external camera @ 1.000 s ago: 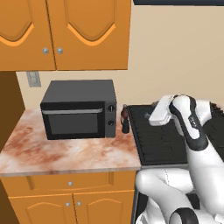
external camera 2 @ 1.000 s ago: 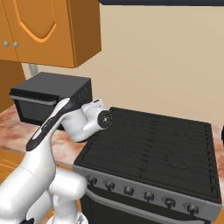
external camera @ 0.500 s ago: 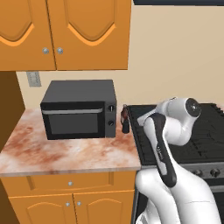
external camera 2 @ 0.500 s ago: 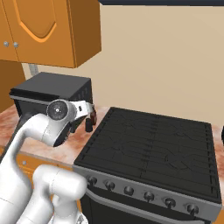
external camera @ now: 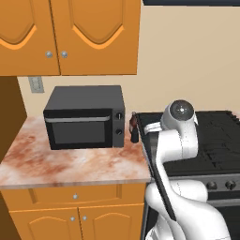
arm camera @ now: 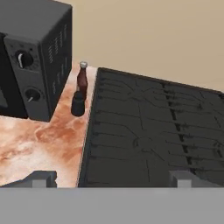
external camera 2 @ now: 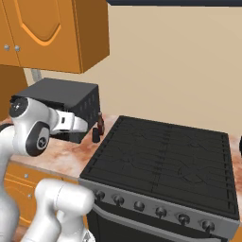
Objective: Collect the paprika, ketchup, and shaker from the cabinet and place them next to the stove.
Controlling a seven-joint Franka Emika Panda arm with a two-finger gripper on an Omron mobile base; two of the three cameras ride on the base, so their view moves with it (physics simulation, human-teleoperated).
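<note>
While the gripper (arm camera: 111,178), jaws apart and empty, is leaving ketchup (arm camera: 82,78) and shaker (arm camera: 78,104) at centre-left beside the stove (arm camera: 148,131), you are swinging clear for the paprika.

a glossy white arm (external camera: 176,140) is being shown in the lower right of the left base view, built from rounded, bulbous segments. a round dark joint cap with a small white centre is being seen at its top, and a long dark strip is running down the side of one link. in the right base view the same arm (external camera 2: 33,132) is appearing at the lower left, with a dark grey ring set into a joint and a grey marking on the white forearm link. two pale grey fingertips (arm camera: 41,178) are being seen at the bottom of the hand view.
</note>
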